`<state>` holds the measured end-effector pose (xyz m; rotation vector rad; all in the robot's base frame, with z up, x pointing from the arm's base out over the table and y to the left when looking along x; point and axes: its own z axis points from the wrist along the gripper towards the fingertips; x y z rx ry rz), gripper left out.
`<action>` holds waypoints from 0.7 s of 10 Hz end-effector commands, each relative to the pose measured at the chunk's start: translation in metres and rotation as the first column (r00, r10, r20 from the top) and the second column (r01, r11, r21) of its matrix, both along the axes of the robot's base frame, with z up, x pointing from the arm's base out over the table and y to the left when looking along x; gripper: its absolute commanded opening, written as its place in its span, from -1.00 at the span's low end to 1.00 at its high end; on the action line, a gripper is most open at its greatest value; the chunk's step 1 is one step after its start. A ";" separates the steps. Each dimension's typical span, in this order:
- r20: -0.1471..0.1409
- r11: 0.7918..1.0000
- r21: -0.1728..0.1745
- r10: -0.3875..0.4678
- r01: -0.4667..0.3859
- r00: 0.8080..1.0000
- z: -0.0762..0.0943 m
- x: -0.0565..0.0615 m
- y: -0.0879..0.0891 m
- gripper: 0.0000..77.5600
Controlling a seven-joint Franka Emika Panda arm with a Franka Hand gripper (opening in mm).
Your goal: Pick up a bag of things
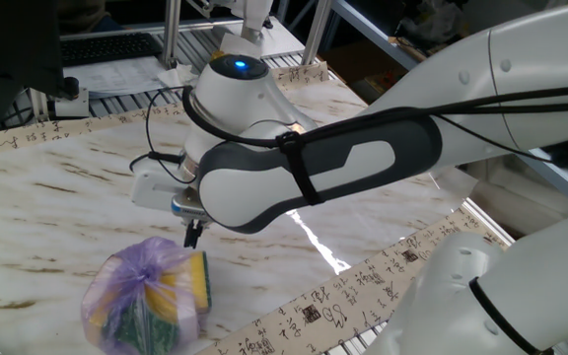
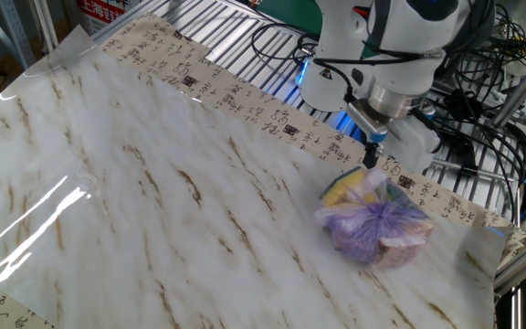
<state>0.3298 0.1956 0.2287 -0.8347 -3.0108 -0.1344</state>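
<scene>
Marble-patterned table [image 1: 57, 187], pale-purple knotted bag of things [image 1: 146, 294] resting on it near the front edge, yellow and green sponges inside, gripper [image 1: 192, 233] just above the bag's upper right, finger spacing not discernible, white arm [image 1: 314, 168] overhead.

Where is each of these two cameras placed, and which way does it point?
One fixed view: beside the robot, high, looking down on the marble-patterned table; the big white arm fills it, gripper just above the purple bag.
The other fixed view: high, opposite, looking down toward the robot's wrist and cables.
Both show the bag and gripper.
</scene>
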 end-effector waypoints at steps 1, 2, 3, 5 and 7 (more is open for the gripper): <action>0.004 1.000 0.001 -0.023 0.023 1.000 -0.002 0.001 0.003 -1.00; 0.006 1.000 0.001 -0.031 0.031 1.000 -0.002 0.000 0.003 -1.00; 0.006 0.999 0.001 -0.040 0.040 0.999 -0.001 0.000 0.003 -1.00; 0.005 0.999 0.002 -0.046 0.046 0.999 -0.002 0.000 0.003 -1.00; 0.023 1.000 0.002 -0.004 0.004 1.000 -0.002 0.000 0.003 -1.00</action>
